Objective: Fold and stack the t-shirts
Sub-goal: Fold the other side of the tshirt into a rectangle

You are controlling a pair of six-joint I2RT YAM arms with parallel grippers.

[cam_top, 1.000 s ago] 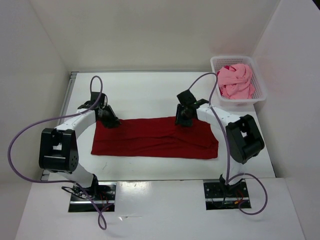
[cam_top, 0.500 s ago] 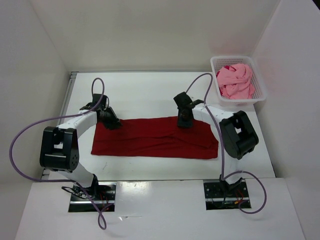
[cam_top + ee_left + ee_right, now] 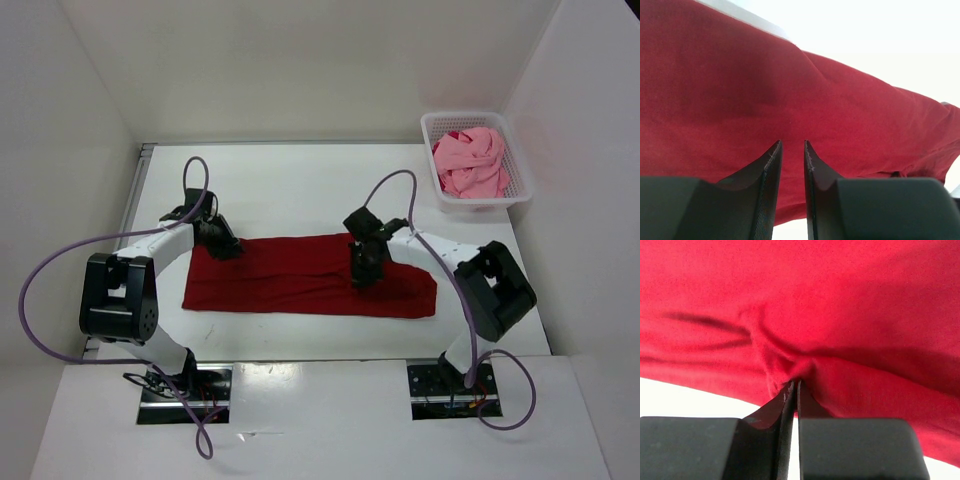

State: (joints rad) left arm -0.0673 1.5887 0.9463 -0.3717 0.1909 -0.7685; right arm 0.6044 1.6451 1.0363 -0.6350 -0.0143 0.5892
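Note:
A dark red t-shirt lies as a long flat strip across the middle of the table. My left gripper rests at its far left corner. In the left wrist view its fingertips stand a narrow gap apart over smooth cloth, with nothing between them. My right gripper is down on the right half of the strip. The right wrist view shows it shut on a puckered bunch of the red cloth. A light pink t-shirt lies crumpled in the basket.
The white lattice basket stands at the far right corner against the right wall. White walls close in the table on the left, back and right. Purple cables loop up from both arms.
My right gripper has moved toward the near side and closed on the shirt between its far and near edges, bunching the cloth. The left gripper has stayed where it was.

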